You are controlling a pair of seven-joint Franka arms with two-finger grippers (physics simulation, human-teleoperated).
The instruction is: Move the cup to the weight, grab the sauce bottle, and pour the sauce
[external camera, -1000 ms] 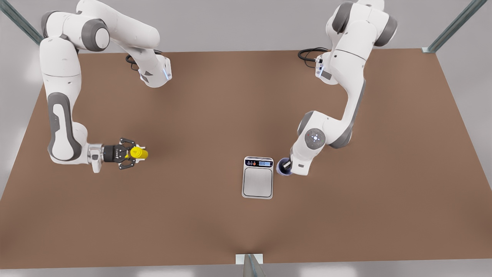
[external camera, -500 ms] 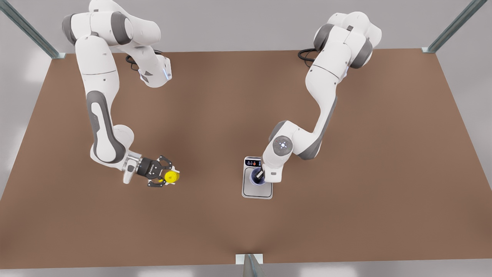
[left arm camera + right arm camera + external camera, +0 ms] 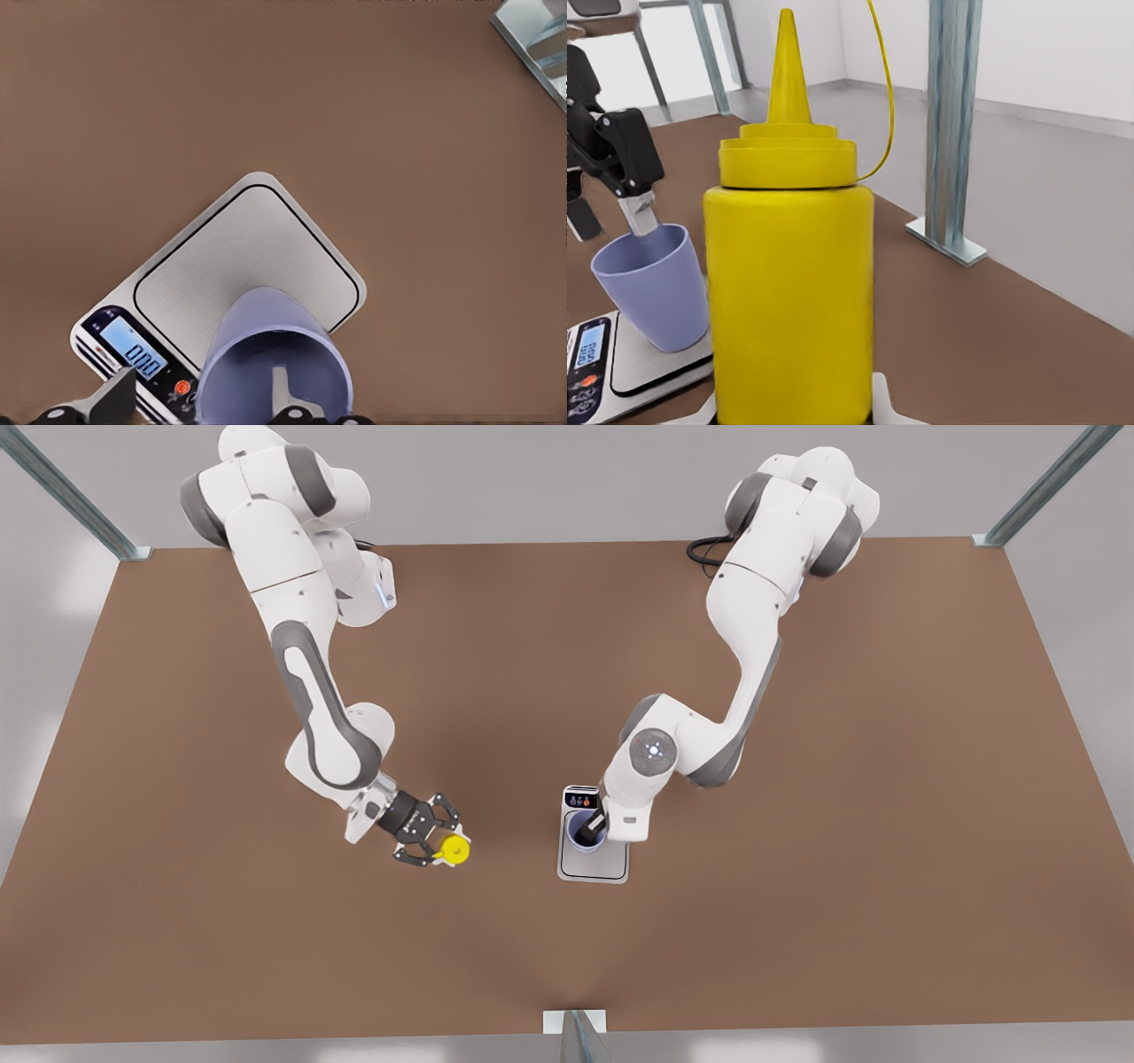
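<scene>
The left gripper (image 3: 592,825) has let go of the rim of the cup (image 3: 586,833), one finger inside and one outside, and has left it standing on the weight (image 3: 594,861) close to the display end, while the right gripper (image 3: 440,849) is clamping the sauce bottle (image 3: 455,850) upright and well apart from the cup. My worry is that the cup is sitting off-centre and may tip or drag when the fingers withdraw, spoiling the pour. Compared with half a second ago, the bottle is nearer the scale, and the cup has shifted slightly on the plate.
</scene>
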